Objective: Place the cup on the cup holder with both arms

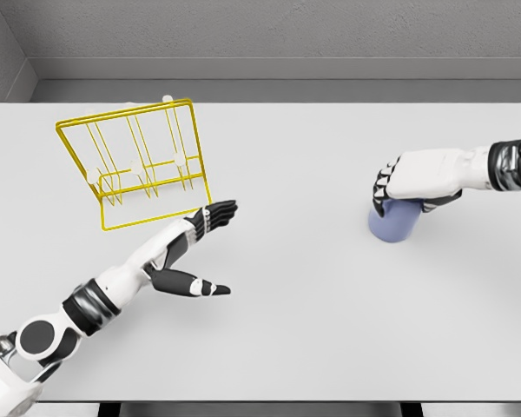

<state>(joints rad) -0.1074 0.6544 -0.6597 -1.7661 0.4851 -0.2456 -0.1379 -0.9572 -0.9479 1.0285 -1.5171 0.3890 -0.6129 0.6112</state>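
White matte table (295, 330) fills most of the frame, smooth, flat, no texture; grey speckled wall along the top edge. Cup (394, 221) sits right of centre, pale blue-lilac, plain cylinder, smooth matte surface, standing on the tabletop. Right hand (408, 184) comes in from the right edge, glossy white shell on the back, black jointed fingers (380, 193); it lies over the cup's top and its fingers curl down around the cup's left side, so it is gripping the cup. Cup's rim is hidden under the palm, so which end is up cannot be told.

Cup holder (137, 165) is in the upper left of the frame, thin yellow wire, rectangular frame leaning back, with upright prongs and a low wire base on the table. Small white nubs show among the wires, too small to identify.

Left hand (200, 239) comes in from the lower left, white forearm with black and grey joints, fingers stretched out flat and thumb splayed, holding nothing. Its fingertips (227, 208) end just beside the holder's lower right corner; contact cannot be told. Cup and holder are well apart, with bare tabletop between them.
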